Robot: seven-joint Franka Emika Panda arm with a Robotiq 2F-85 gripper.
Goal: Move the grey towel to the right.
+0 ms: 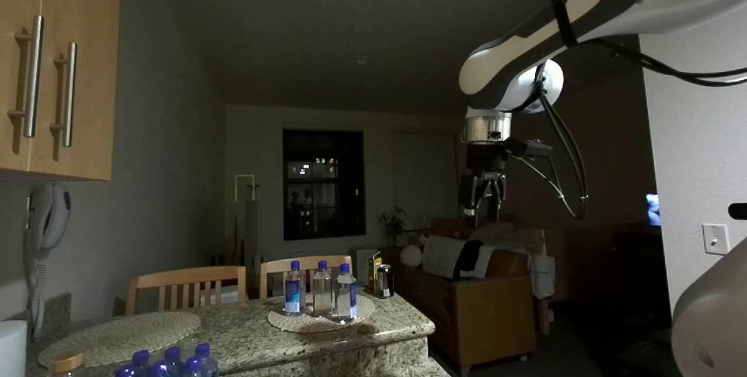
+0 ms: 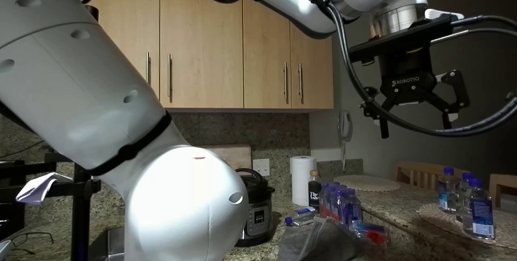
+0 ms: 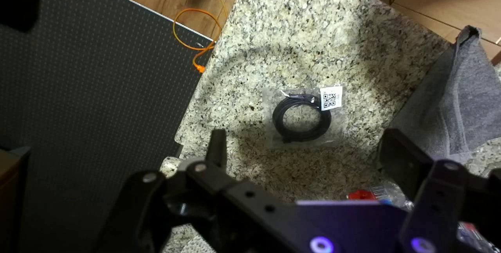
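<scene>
My gripper [image 2: 415,127] hangs above the granite counter [image 3: 297,61], fingers [image 3: 217,147] wide apart; the grey towel [image 3: 475,100] lies there, at the wrist view's right, its seam running up toward a narrow tip that points to the top; its full long axis, cropped, I cannot tell

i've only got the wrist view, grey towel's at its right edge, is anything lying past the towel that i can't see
Observer: Yes. In an exterior view, a blue-capped bottle lies on its side just beyond the grey towel.
Operator: anything bulky near that
Observer: A black and silver cooker stands to the left of that bottle in the same picture.
Operator: any upright bottles set apart on their own
Observer: Both exterior views show three upright bottles grouped on a round woven mat.
</scene>
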